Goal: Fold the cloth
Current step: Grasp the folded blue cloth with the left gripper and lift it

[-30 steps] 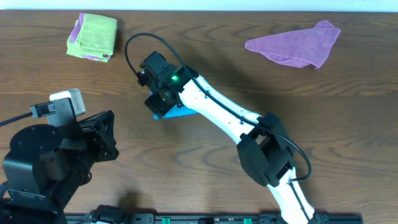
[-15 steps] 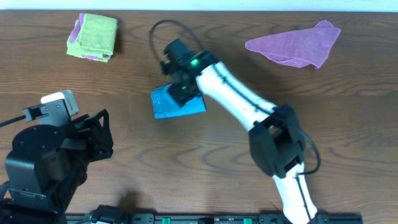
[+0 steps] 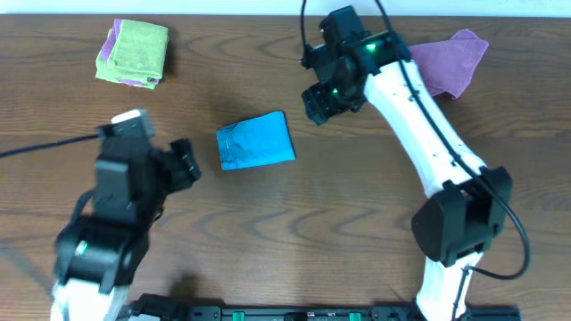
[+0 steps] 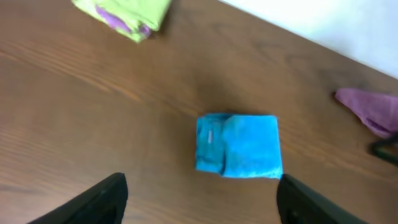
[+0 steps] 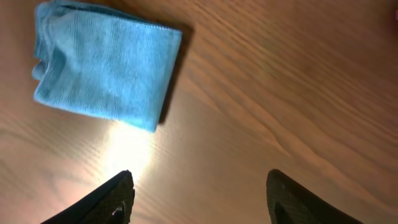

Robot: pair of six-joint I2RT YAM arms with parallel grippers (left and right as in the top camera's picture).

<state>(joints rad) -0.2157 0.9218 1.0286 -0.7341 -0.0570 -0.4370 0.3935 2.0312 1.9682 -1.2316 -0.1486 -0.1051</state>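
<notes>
Sky-blue terry cloth (image 3: 256,141), folded into a compact rectangle, flat on wood-grain table (image 3: 294,223), left gripper (image 4: 200,186) at its 8 o'clock, jaws apart, empty, right gripper (image 5: 200,180) at 2 o'clock, likewise.

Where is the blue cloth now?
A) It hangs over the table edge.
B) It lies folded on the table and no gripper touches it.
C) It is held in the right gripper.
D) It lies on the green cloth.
B: the blue cloth lies folded on the table, apart from the left gripper and the right gripper, both open.
</notes>
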